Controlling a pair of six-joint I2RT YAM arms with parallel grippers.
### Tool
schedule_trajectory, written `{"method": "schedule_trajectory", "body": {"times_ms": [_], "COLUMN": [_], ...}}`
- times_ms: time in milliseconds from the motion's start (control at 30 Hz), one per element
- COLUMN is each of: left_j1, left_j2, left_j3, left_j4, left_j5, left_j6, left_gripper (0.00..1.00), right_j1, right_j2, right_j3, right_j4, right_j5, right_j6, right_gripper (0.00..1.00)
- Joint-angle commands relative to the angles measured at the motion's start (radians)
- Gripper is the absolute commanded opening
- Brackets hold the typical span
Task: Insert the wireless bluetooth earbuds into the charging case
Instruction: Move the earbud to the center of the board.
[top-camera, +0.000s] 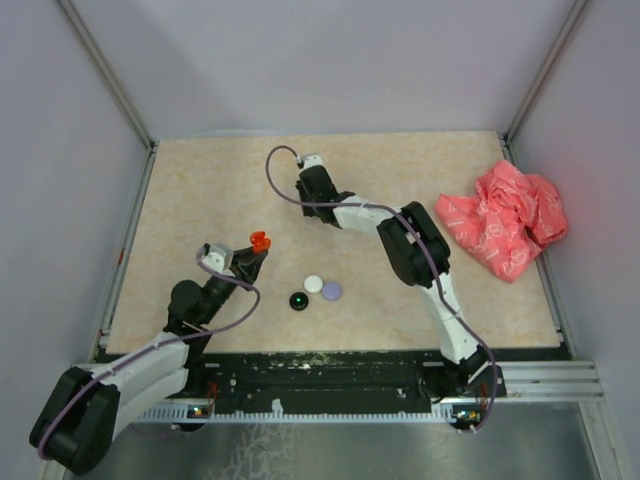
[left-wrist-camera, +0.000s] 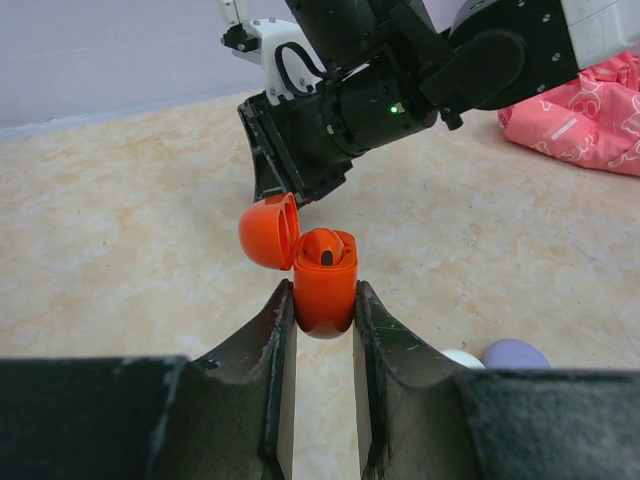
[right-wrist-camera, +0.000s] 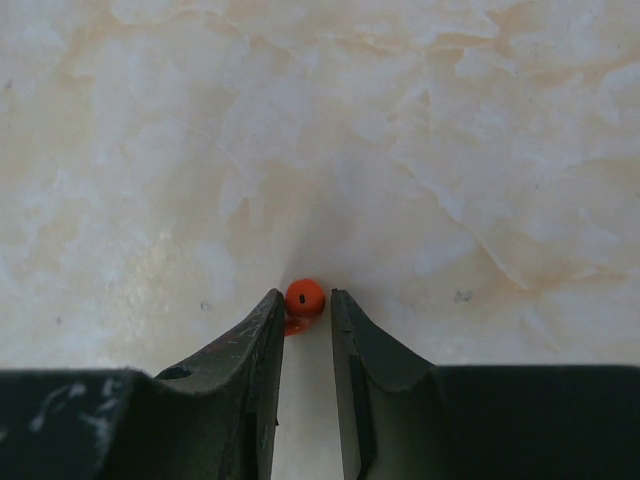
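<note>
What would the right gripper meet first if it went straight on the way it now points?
The right gripper would meet the red earbud, which sits between its fingertips, then the table, seemingly just beyond.

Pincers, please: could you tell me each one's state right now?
Left pincer: closed on the orange charging case, lid open.
Right pincer: straddling a red earbud; grip cannot be told.
</note>
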Motion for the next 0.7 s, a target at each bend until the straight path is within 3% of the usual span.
{"method": "schedule_trajectory", "body": {"times_ms": [0, 433, 667], "left_j1": [0.003, 0.003, 0.002], "left_j2": [-0.014, -0.02, -0.03], "left_j3": [0.01, 0.004, 0.0], "left_j4": [0.006, 0.019, 0.02], "left_j5": [0.001, 0.022, 0.02], "left_j6": [0.01, 0.007, 0.009], "left_gripper": [0.0, 0.0, 0.0], "right_j1": [0.011, 0.011, 0.009], "right_j2": [-0.087, -0.245, -0.186], "right_j3": [-0.091, -0.277, -0.181], "right_j4": [-0.137, -0.197, -0.207], "right_j5": [-0.002, -0.014, -0.094], "right_j6": [-0.079, -0.204, -0.301], "right_gripper": [0.25, 0.2, 0.33]}}
